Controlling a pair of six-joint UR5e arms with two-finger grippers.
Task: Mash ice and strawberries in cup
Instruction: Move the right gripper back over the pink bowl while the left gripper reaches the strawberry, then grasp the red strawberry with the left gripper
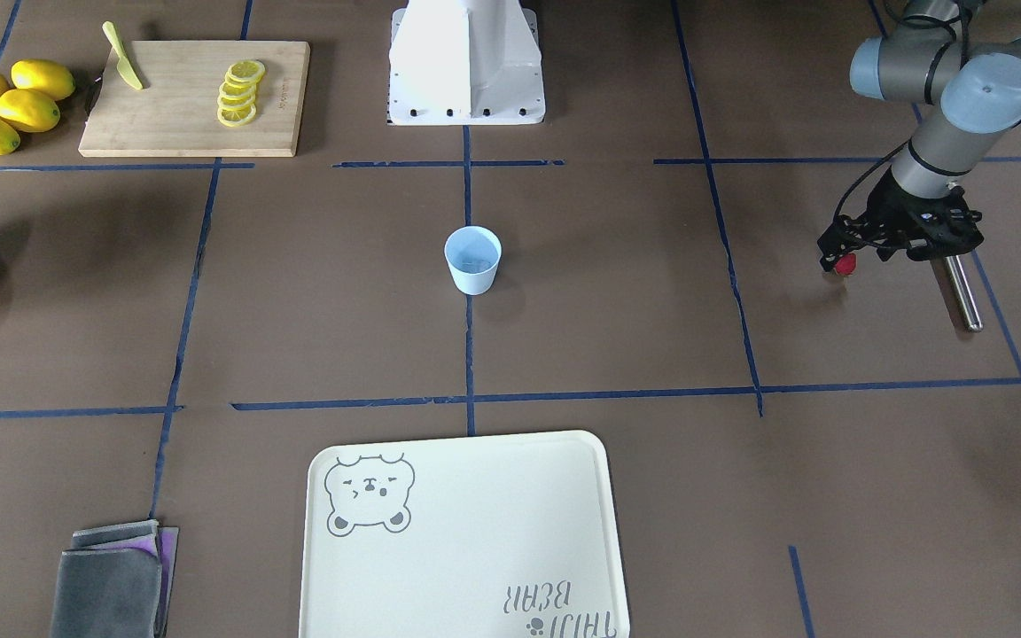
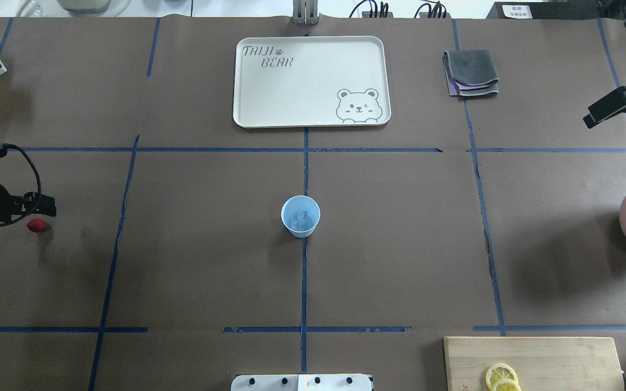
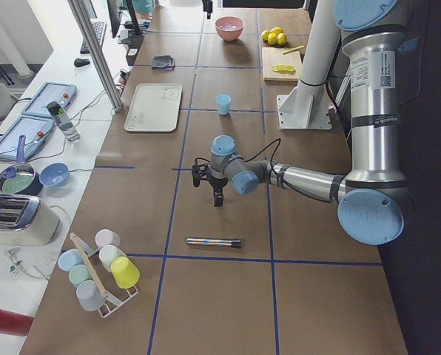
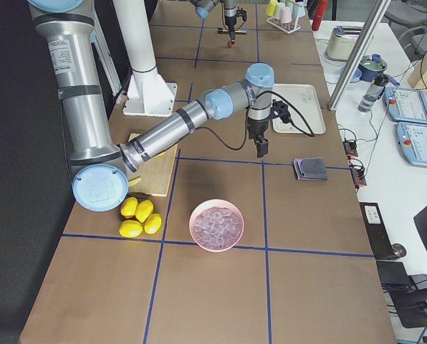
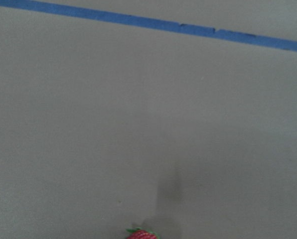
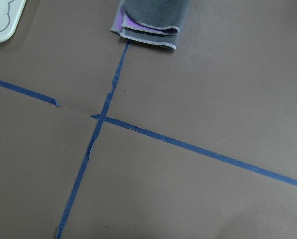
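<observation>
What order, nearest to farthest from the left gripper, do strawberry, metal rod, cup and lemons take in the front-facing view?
1. strawberry, right by the left gripper.
2. metal rod, close by, on the view's right.
3. cup, table centre.
4. lemons, far corner, view's left.

Bright even light, soft shadows

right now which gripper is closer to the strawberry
Left. The left gripper is right at the strawberry. The right gripper hangs far across the table, near the folded cloth.
</observation>
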